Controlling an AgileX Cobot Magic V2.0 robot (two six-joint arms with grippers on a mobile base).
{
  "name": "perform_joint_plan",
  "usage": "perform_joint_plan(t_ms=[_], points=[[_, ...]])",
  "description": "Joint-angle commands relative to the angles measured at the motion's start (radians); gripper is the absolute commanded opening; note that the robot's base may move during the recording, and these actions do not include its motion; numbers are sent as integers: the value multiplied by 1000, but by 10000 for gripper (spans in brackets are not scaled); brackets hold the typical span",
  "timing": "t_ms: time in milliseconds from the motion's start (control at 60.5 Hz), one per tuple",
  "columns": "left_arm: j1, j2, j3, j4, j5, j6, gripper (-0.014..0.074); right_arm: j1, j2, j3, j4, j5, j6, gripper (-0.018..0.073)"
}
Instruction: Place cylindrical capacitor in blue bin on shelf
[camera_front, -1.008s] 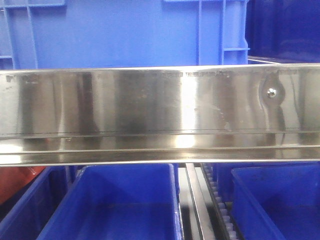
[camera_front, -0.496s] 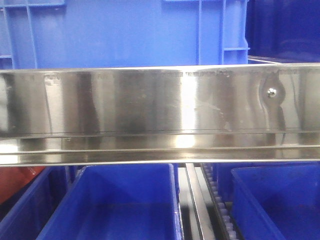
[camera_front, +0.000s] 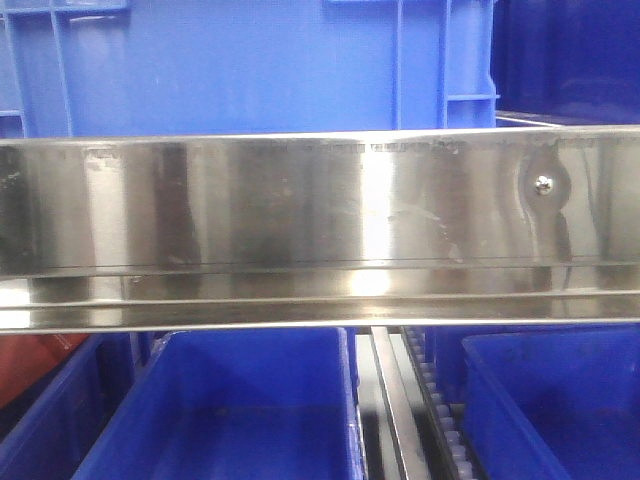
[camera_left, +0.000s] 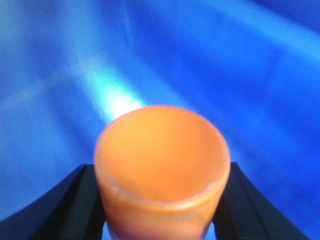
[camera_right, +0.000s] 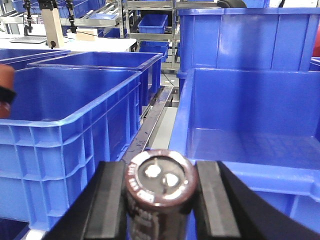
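Note:
The cylindrical capacitor, dark brown with a silvery top and two pale terminals, stands upright in my right gripper, which is shut on it. It hangs just before the near rim of a blue bin, level with that rim. My left gripper is shut on an orange cylinder over a blue bin floor. The orange cylinder also shows at the far left of the right wrist view. The shelf's steel rail fills the front view, where neither gripper appears.
Another blue bin stands left of a dark roller track that runs between the bins. A tall blue crate sits behind. In the front view, blue bins lie below the rail and a blue crate above.
Only the reflections on the left part of the steel rail have shifted; the rail and the bins stay where they were.

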Motion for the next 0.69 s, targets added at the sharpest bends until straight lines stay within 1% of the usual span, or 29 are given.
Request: perform_joint_plan(t_ms=[0, 33, 99, 149, 198, 363, 463, 512, 578, 677], points=[[-5, 2, -16, -2, -10, 3, 337, 3, -1, -2, -8, -25, -1, -148], [-5, 2, -16, -2, -10, 3, 414, 3, -1, -2, -8, -25, -1, -148], [-5, 0, -16, -2, -10, 3, 526, 3, -1, -2, -8, -25, -1, -148], [-5, -7, -16, -2, 0, 3, 574, 3, -1, -2, -8, -25, -1, -148], [-5, -16, -16, 0, 0, 3, 601, 3, -1, -2, -8, -25, -1, -148], [-5, -82, -16, 45, 41, 3, 595, 3, -1, -2, -8, -25, -1, -148], [-2, -140, -16, 66, 102, -2, 542, 3, -1, -2, -8, -25, -1, -148], [4, -178, -16, 74, 132, -11, 482, 3, -1, -2, -8, -25, -1, -148], [15, -242, -14, 74, 159, -11, 368, 3, -1, -2, -8, -23, -1, -148], [41, -342, 10, 74, 168, -22, 215, 3, -1, -2, -8, -18, -1, -148]])
